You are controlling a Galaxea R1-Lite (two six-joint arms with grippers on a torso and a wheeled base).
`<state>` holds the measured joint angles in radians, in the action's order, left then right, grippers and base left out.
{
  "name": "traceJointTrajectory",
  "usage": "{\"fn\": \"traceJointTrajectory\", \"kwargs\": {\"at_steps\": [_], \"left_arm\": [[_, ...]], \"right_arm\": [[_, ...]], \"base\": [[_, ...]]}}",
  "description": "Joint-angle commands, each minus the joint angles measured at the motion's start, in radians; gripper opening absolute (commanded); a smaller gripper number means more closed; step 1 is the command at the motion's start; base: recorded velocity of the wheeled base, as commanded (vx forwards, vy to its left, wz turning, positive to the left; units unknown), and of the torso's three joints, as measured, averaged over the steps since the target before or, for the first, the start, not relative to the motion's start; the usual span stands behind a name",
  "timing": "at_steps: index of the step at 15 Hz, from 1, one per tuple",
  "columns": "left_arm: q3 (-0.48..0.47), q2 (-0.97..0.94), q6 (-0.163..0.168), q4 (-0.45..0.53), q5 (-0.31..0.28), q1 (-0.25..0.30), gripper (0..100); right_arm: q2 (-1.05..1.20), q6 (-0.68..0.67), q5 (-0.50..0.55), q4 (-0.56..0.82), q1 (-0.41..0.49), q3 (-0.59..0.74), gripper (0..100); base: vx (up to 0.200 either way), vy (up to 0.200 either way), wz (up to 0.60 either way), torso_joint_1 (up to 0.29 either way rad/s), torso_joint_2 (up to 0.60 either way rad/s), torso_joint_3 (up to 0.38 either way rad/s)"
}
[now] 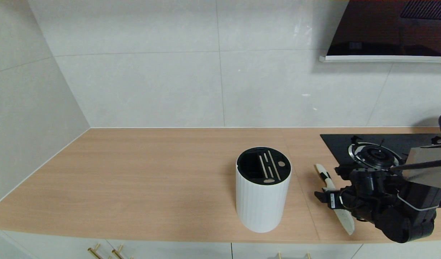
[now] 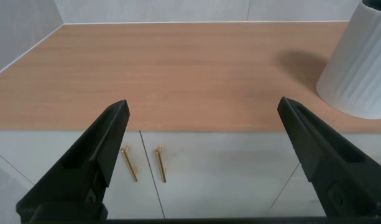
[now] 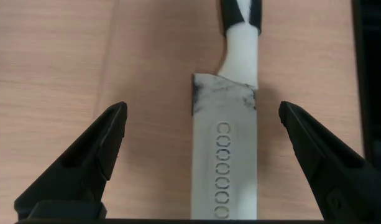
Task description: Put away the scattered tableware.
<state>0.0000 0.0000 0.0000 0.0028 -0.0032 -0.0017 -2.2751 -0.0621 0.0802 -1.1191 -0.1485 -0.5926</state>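
my right gripper (image 3: 201,112) hangs, jaws spread, over the white flat-bladed knife (image 3: 224,155) lying on the pale wooden counter (image 1: 134,180) near the white ribbed cylindrical holder (image 1: 262,194), a stiff, light, probably slick blade i'd pinch across its black-and-white handle (image 3: 243,15).

no readable text, no legible numbers

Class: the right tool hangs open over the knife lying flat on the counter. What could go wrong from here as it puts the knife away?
The knife lies flat, so the right tool might slip off its thin blade.
Its tip is near the front edge of the counter; a nudge could push it off.
The slots in the holder are narrow; a tilted blade may jam.
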Motion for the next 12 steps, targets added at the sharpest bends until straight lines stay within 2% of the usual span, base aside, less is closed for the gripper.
{"fn": "traceJointTrajectory", "kwargs": {"at_steps": [1, 12], "left_arm": [[0.0, 0.0, 0.0, 0.0, 0.0, 0.0, 100], [0.0, 0.0, 0.0, 0.0, 0.0, 0.0, 100]], "right_arm": [[-0.011, -0.001, 0.0, -0.001, 0.009, -0.009, 100], [-0.058, -0.012, 0.053, -0.001, 0.017, -0.059, 100]], "base": [[0.0, 0.0, 0.0, 0.0, 0.0, 0.0], [0.0, 0.0, 0.0, 0.0, 0.0, 0.0]]}}
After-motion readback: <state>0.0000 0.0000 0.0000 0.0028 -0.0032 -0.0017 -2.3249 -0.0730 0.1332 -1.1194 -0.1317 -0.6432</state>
